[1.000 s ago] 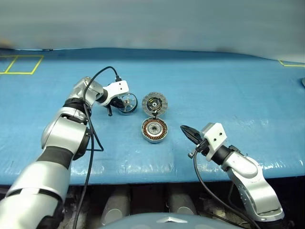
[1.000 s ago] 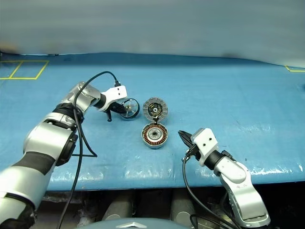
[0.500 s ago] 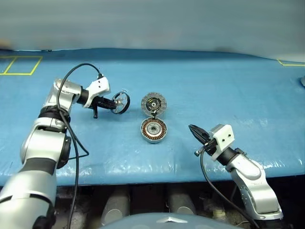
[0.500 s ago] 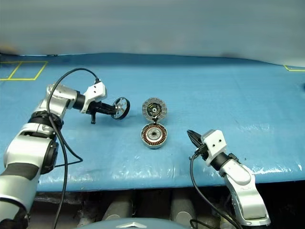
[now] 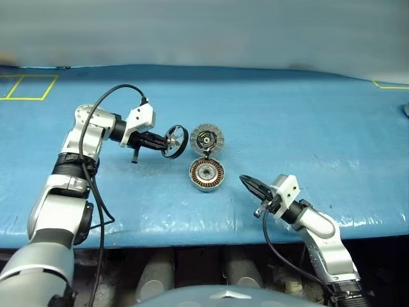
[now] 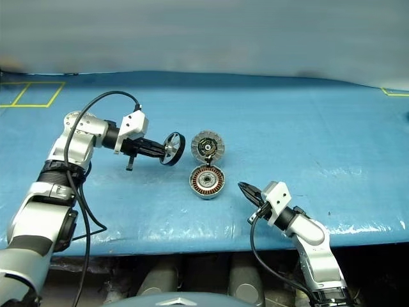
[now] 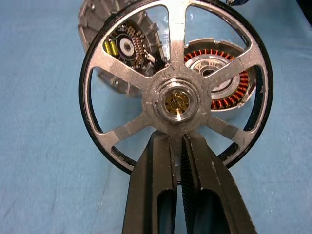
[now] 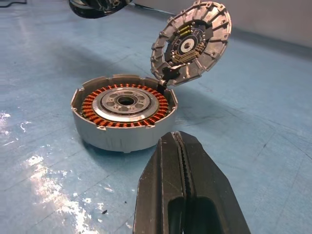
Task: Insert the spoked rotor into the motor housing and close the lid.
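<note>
The left pincer (image 5: 161, 141) is clamped on a spoke of the rotor, holding it on edge above the blue worktop (image 5: 307, 121), just to the left of the lid (image 5: 208, 139). In the left wrist view the two black fingers (image 7: 156, 185) grip the lower spoke of the rotor, with the housing's copper windings visible through its spokes. The motor housing (image 5: 207, 174) sits open on the worktop, its winding ring and silver centre exposed. The lid stands tilted up on the housing's far rim, ribbed inner face showing. The right pincer (image 5: 250, 187), fingers pressed together and holding nothing, hovers near the housing on its right, pointing toward it.
</note>
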Tool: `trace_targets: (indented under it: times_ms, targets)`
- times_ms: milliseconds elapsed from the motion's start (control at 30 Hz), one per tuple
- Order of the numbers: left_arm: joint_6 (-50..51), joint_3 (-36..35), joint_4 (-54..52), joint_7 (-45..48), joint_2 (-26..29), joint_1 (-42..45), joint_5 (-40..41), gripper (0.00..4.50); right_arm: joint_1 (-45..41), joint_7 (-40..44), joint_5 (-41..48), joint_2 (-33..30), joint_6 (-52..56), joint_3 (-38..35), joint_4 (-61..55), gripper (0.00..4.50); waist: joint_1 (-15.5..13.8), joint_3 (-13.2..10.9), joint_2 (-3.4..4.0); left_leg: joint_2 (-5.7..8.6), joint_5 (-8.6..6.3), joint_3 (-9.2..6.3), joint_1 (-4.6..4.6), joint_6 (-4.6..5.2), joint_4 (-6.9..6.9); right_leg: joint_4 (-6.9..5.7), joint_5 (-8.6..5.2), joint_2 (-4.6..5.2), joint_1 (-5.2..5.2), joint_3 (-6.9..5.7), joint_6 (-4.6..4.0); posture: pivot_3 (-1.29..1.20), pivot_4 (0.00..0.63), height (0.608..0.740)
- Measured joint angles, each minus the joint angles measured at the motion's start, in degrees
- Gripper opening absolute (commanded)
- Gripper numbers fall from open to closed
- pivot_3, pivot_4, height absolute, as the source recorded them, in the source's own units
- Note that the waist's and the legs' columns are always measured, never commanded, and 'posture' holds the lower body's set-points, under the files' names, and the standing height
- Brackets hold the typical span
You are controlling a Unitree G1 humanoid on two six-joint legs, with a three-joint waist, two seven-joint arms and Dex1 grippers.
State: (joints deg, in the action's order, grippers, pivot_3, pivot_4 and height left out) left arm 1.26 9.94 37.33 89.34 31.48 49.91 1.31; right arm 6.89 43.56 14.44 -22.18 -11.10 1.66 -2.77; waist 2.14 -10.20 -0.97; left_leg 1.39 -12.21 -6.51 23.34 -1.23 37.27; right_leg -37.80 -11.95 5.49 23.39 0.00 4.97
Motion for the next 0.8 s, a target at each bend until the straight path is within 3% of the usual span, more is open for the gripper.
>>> trace_targets:
  times_ms: [400, 800]
  targets:
    - [-2.1, 5.2, 10.7, -1.7, -7.6, 5.0, -2.4, 0.04, -3.6, 2.8, -1.4, 2.3, -6.4, 2.1, 12.6, 0.00, 0.1, 0.0, 0.00, 0.00, 0.01, 0.03, -0.02, 0.02, -0.02, 0.00, 0.01, -0.03, 0.02, 0.03, -0.01, 0.00, 0.150, 0.740]
    - [-4.3, 7.1, 16.5, -0.4, -10.2, 7.9, -4.5, 0.04, -3.9, 0.3, -3.1, 2.8, -10.1, 2.4, 15.6, 0.00, 0.0, 0.0, 0.00, 0.00, 0.01, 0.03, -0.05, 0.02, -0.02, 0.01, 0.01, -0.03, -0.03, 0.05, 0.00, 0.00, 0.150, 0.740]
